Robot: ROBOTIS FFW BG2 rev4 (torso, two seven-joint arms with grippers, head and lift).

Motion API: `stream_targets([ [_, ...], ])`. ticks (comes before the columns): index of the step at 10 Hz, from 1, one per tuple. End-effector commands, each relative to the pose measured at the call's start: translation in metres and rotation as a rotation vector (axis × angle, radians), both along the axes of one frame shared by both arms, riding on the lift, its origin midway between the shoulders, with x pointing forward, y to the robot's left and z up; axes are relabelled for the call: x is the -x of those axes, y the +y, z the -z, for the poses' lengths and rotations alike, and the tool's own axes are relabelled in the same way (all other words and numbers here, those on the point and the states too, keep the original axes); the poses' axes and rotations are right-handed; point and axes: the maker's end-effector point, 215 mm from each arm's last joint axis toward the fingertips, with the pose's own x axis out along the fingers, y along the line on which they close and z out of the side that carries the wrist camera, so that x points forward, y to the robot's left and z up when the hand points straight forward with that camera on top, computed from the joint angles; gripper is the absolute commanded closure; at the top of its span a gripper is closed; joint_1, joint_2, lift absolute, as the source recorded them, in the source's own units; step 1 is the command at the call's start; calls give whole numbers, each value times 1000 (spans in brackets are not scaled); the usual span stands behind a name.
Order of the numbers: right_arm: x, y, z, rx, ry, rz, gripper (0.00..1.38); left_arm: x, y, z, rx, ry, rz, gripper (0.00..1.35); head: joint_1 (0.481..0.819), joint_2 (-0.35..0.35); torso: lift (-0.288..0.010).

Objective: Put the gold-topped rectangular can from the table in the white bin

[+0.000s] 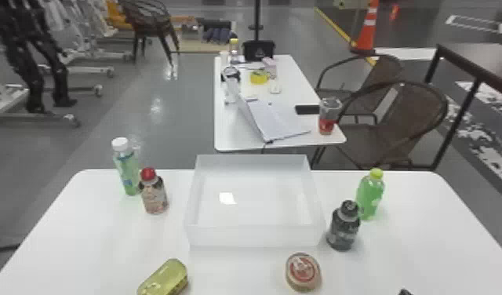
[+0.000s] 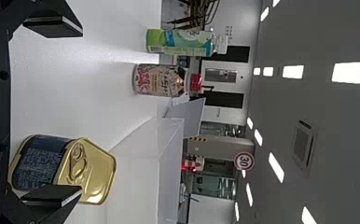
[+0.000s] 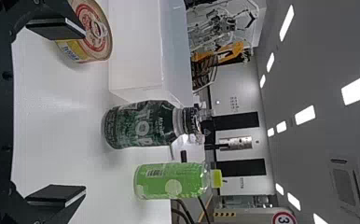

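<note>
A gold-topped rectangular can (image 1: 166, 276) stands on a white counter (image 1: 85, 235), gold top up, outside the white bin (image 1: 258, 237) and between 7 and 8 o'clock of it in the head view. The left end effector (image 2: 81, 111) is open, its two black fingers wide apart and holding nothing; with 12 o'clock the way they point, the can sits near, toward 1 o'clock, outside the middle of the gap. The right-hand finger (image 2: 52, 196) covers part of the can in the left wrist view, though whether the two touch cannot be told.

At the head view's lower edge, around 5 o'clock, shows the dark tip of the right end effector (image 1: 406, 292), also open and gripping nothing; a dark bottle (image 1: 342, 229) stands ahead of its parted fingers, and a round can (image 1: 302, 272) lies toward its 11 o'clock.

Around the bin, the round can rests at 5 o'clock, the dark bottle between 3 and 4, and a green bottle (image 1: 369, 198) at 3. A red-capped bottle (image 1: 155, 196) stands at 9 o'clock, with a white-capped bottle (image 1: 127, 168) just beside it, between 9 and 10. Beyond, toward 12 o'clock, a farther counter (image 1: 230, 137) carries a cup (image 1: 328, 117) with a red lower part.
</note>
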Motion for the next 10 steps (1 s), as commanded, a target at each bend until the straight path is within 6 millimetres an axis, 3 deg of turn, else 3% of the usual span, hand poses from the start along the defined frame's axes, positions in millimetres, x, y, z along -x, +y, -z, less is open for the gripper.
stream_targets([
  [1, 0, 1, 0, -2, 1, -1, 125, 0, -3, 0, 6, 0, 2, 121, 549, 0, -100],
  [10, 2, 1, 3, 0, 7, 0, 125, -2, -19, -3, 29, 11, 109, 121, 549, 0, -100],
])
